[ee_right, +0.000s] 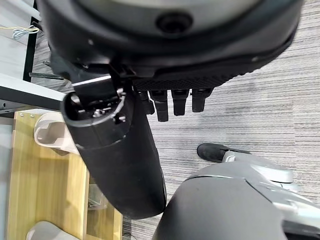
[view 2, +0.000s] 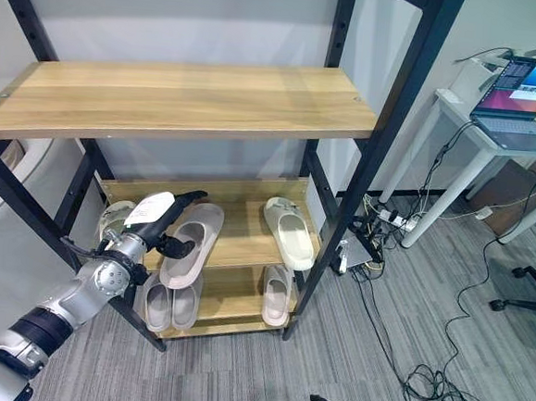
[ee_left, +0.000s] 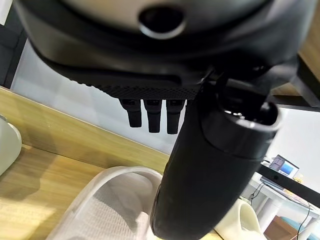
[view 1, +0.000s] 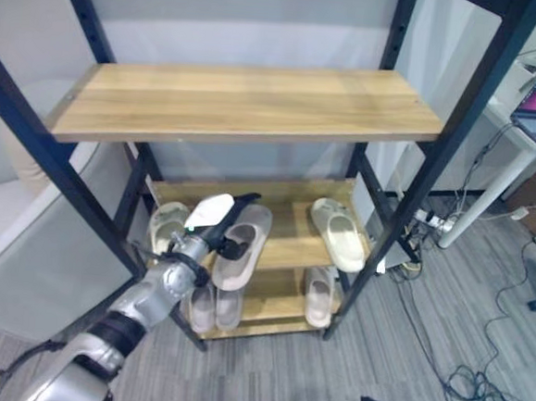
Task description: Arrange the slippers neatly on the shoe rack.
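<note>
Slippers: a beige slipper (view 2: 190,243) lies on the middle shelf (view 2: 242,240) of the shoe rack (view 2: 364,162), toe toward the back and heel out over the front edge; a cream slipper (view 2: 290,232) lies well apart on the same shelf.
Left hand (view 2: 159,222): at the beige slipper's left side, thumb curled into its opening, fingers (ee_left: 153,115) open; it has not yet gripped the slipper.
Right hand (ee_right: 120,150): idle, low over the floor, fingers open, holding nothing.
Key relation: the slipper's long axis runs front to back, slightly skewed; the left hand is nearer.
Lower shelf: more slippers (view 2: 172,303).
</note>
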You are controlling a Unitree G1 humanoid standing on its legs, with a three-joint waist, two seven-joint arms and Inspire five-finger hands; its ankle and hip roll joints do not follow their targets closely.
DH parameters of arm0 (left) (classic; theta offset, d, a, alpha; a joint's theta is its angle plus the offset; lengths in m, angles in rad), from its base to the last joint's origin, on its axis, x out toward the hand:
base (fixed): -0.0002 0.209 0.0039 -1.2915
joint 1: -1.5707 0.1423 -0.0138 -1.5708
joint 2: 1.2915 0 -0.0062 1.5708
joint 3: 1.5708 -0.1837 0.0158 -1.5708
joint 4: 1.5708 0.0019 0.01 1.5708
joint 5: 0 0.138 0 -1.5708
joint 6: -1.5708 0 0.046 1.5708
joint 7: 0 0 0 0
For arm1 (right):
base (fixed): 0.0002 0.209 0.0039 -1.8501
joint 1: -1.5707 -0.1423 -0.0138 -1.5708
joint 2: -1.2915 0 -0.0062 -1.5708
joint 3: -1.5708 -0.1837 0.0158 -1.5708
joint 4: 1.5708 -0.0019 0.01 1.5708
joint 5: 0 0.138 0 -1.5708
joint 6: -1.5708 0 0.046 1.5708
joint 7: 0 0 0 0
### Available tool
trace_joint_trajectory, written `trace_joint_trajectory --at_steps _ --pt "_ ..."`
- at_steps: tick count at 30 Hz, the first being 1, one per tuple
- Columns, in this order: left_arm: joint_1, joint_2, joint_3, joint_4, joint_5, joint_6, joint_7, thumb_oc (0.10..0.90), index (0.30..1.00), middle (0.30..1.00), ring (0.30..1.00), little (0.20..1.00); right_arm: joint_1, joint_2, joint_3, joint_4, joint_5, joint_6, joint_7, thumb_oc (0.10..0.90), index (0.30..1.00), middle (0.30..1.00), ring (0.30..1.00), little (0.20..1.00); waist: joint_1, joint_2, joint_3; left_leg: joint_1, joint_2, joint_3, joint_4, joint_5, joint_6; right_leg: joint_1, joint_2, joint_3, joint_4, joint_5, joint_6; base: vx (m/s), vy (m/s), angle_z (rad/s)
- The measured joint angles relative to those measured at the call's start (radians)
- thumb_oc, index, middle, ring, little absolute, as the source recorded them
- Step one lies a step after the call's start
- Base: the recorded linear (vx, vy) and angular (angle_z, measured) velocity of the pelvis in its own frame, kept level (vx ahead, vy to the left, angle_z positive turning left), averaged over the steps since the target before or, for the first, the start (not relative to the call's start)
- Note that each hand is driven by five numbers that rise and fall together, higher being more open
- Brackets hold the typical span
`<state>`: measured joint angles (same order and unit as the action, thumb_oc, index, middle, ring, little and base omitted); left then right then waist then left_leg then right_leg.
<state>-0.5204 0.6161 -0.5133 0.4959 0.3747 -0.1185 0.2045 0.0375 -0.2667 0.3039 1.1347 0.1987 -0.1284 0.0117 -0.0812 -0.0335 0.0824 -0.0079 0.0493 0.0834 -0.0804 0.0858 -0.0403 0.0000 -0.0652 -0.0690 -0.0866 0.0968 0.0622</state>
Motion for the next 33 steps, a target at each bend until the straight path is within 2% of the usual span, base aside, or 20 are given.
trace_joint_trajectory --at_steps 2,4,5,7,8,9,10,21,25,33 --pt "-0.100 0.039 -0.037 0.072 0.034 0.018 0.010 0.800 0.900 0.900 0.900 0.900 -0.041 0.002 0.015 0.003 0.000 -0.005 0.000 0.800 0.900 0.900 0.900 0.900 -0.007 -0.019 0.009 -0.068 0.001 0.018 0.000 0.022 0.004 -0.072 -0.002 0.011 0.000 0.026 0.001 -0.09 0.017 -0.21" --pt "-0.118 0.050 -0.039 0.098 0.034 0.030 0.013 0.800 0.900 0.900 0.900 0.900 -0.043 0.002 0.016 0.003 0.001 -0.006 -0.002 0.800 0.900 0.900 0.900 0.900 -0.027 -0.028 0.016 -0.076 -0.001 0.021 0.000 0.024 0.005 -0.082 -0.001 0.015 0.000 0.031 0.001 -0.08 0.032 -0.17" --pt "-0.141 0.053 -0.039 0.126 0.034 0.030 0.033 0.800 0.900 0.900 0.900 0.900 -0.046 0.002 0.018 0.003 0.001 -0.015 -0.009 0.800 0.900 0.900 0.900 0.900 -0.027 -0.038 0.025 -0.084 -0.001 0.036 0.000 0.024 0.005 -0.100 -0.001 0.034 0.000 0.033 0.004 -0.04 0.024 -0.25" --pt "-0.159 0.058 -0.035 0.135 0.030 0.039 0.050 0.800 0.900 0.900 0.900 0.900 -0.057 0.002 0.016 0.000 0.002 -0.017 -0.013 0.800 0.900 0.900 0.900 0.900 -0.029 -0.041 0.044 -0.099 0.000 0.045 -0.003 0.019 -0.002 -0.116 -0.007 0.037 -0.001 0.032 0.011 -0.02 0.011 -0.16" --pt "-0.159 0.058 -0.035 0.135 0.029 0.040 0.051 0.598 0.596 0.596 0.596 0.596 -0.058 0.002 0.016 -0.001 0.002 -0.017 -0.015 0.800 0.900 0.900 0.900 0.900 -0.028 -0.040 0.046 -0.103 0.001 0.047 -0.003 0.019 -0.002 -0.121 -0.007 0.038 -0.001 0.034 0.012 -0.01 0.009 -0.04" --pt "-0.159 0.057 -0.038 0.135 0.028 0.046 0.051 0.417 0.326 0.326 0.326 0.326 -0.060 0.002 0.017 -0.001 0.002 -0.018 -0.021 0.800 0.900 0.900 0.900 0.900 -0.028 -0.039 0.047 -0.109 0.001 0.048 -0.003 0.019 -0.002 -0.128 -0.006 0.039 -0.001 0.034 0.011 -0.01 0.006 -0.05" --pt "-0.159 0.057 -0.038 0.135 0.025 0.046 0.052 0.400 0.300 0.300 0.300 0.300 -0.062 0.002 0.018 -0.002 0.002 -0.018 -0.022 0.800 0.900 0.900 0.900 0.900 -0.028 -0.039 0.048 -0.112 0.001 0.048 -0.003 0.020 -0.002 -0.131 -0.005 0.039 -0.001 0.035 0.010 0.00 0.000 0.00" --pt "-0.145 0.029 -0.003 0.072 0.003 0.043 0.069 0.400 0.300 0.300 0.300 0.300 -0.066 0.002 0.022 0.000 0.001 -0.017 -0.035 0.800 0.900 0.900 0.900 0.900 -0.018 -0.032 0.066 -0.073 0.000 0.047 -0.004 0.018 0.001 -0.090 -0.004 0.034 -0.003 0.031 0.011 0.01 -0.003 0.01" --pt "-0.067 0.023 0.021 -0.014 -0.053 0.032 0.067 0.400 0.300 0.300 0.300 0.300 -0.064 0.002 0.017 -0.002 0.001 -0.017 -0.035 0.800 0.900 0.900 0.900 0.900 -0.017 -0.018 0.071 -0.058 0.003 0.045 -0.004 0.008 -0.010 -0.075 -0.005 0.035 -0.007 0.023 0.010 0.00 0.000 0.00" --pt "0.126 -0.096 0.081 -0.203 -0.185 0.005 0.063 0.400 0.300 0.300 0.300 0.300 -0.052 0.001 0.015 -0.002 0.000 -0.014 -0.035 0.800 0.900 0.900 0.900 0.900 -0.009 -0.012 0.073 -0.024 0.002 0.045 -0.003 0.012 0.002 -0.041 -0.006 0.033 -0.007 0.023 0.007 0.00 -0.017 0.00"
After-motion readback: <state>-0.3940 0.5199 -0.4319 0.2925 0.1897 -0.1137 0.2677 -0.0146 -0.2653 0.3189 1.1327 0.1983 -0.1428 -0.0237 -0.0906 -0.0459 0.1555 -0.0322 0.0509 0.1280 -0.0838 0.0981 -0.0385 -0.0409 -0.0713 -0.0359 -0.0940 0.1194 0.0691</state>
